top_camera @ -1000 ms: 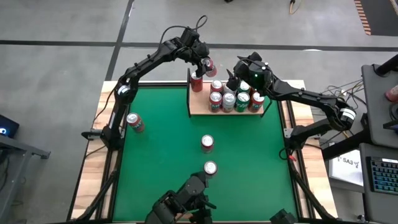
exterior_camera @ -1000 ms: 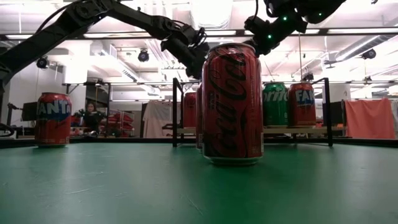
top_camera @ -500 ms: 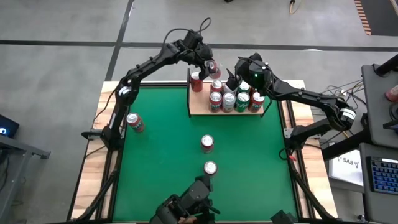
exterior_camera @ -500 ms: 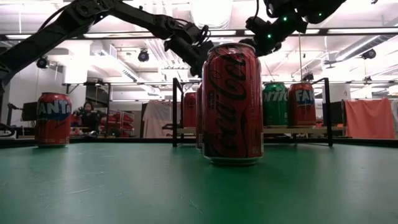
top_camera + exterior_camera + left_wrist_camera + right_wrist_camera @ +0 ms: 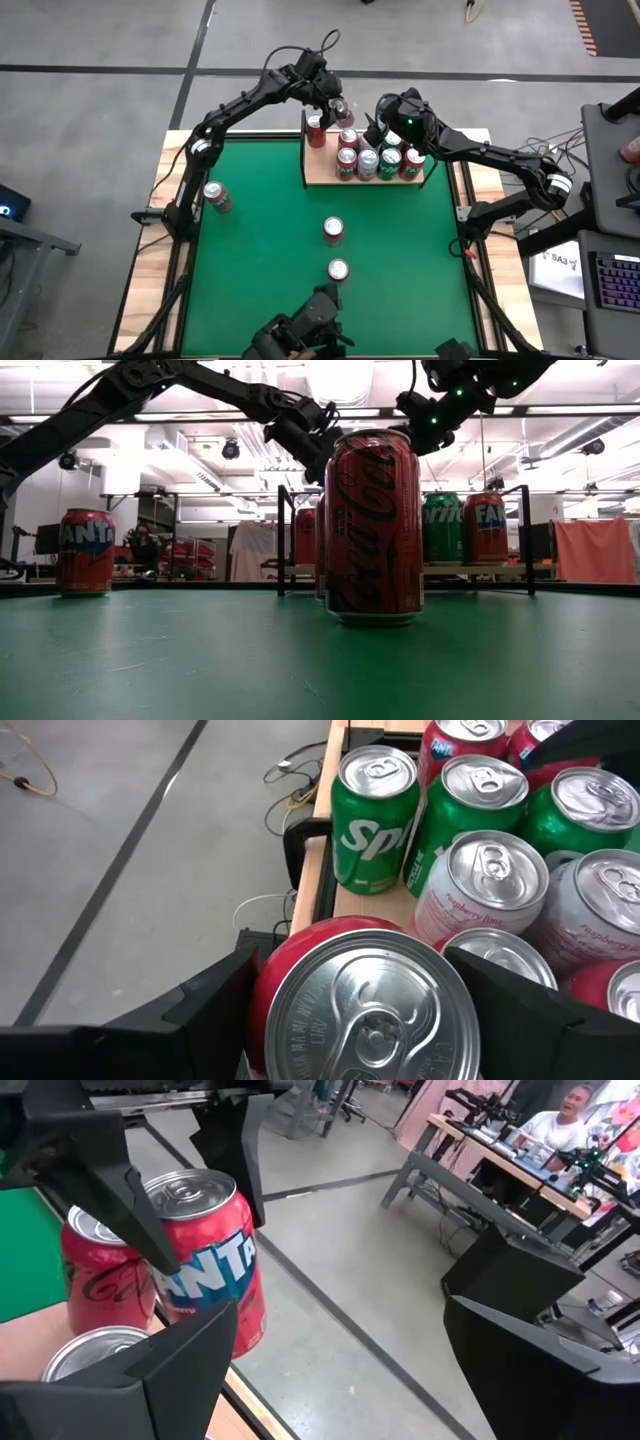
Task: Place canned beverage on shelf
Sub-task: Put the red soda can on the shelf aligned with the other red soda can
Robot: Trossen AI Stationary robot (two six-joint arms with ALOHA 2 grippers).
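My left gripper (image 5: 338, 106) is shut on a red Fanta can (image 5: 205, 1265), the canned beverage, over the far left corner of the shelf (image 5: 318, 168). The can's silver top (image 5: 370, 1020) shows between the two fingers in the left wrist view. The shelf is a tan board with black uprights, and several red and green cans (image 5: 480, 880) stand on it. My right gripper (image 5: 383, 118) hangs open above the shelf's far side, just right of the held can, with nothing between its fingers. In the low view a large Coke can (image 5: 374, 525) hides the held can. My left gripper pinches the Fanta can's side wall (image 5: 205, 1220) between its two fingers (image 5: 125, 1185), one on each side of the upper half. The fingers slant down from the table's far left. The can stands top up, slightly tilted. Whether its base touches the board, I cannot tell.
Three loose cans stand on the green tabletop: a Fanta can (image 5: 217, 197) near the left edge, one (image 5: 334, 231) at the middle and one (image 5: 338, 270) nearer the front. The shelf's right half is crowded with cans. People sit at desks (image 5: 560, 1125) beyond the table.
My right gripper has rolled a little about its own pointing line without leaving its place. The held can stays in my left gripper by the shelf's far left corner.
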